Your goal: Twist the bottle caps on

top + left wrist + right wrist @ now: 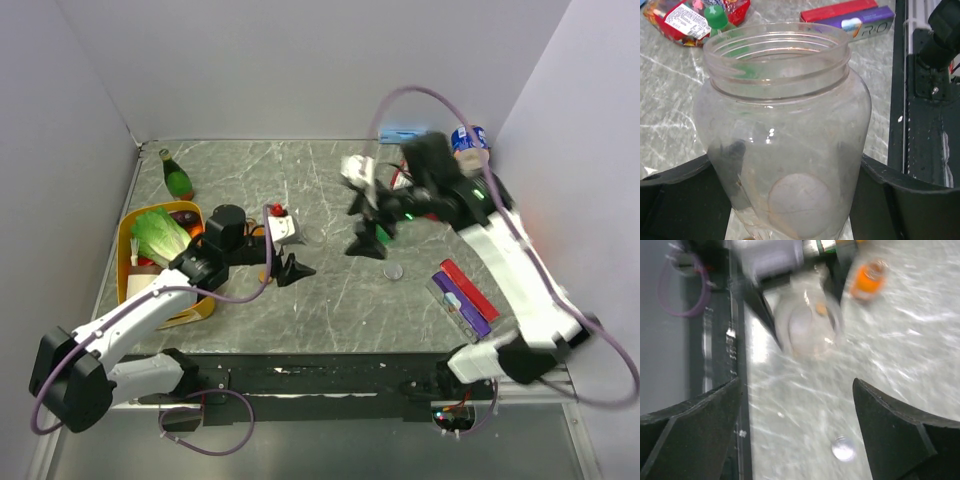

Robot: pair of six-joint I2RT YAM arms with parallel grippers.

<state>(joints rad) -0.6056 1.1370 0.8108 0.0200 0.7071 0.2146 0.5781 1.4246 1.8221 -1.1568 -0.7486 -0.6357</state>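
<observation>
The clear bottle point(785, 125) stands uncapped with its threaded mouth open, and my left gripper point(795, 200) is shut on its lower body, a black finger pressed to each side. The right wrist view is blurred; the same clear bottle point(807, 325) shows in the left gripper's hold, with the orange bottle point(867, 277) behind it. My right gripper point(797, 440) hangs open above the table with nothing between its fingers. The clear cap point(843, 448) lies flat on the table below it, also seen as clear cap point(393, 271). A green bottle point(716, 17) stands beyond the clear one.
A yellow basket point(128, 262) with lettuce sits at the left, a dark-green bottle with a green top point(177, 178) behind it. Red and purple boxes point(462, 295) lie at the right. A red snack bag point(685, 20) lies by the green bottle.
</observation>
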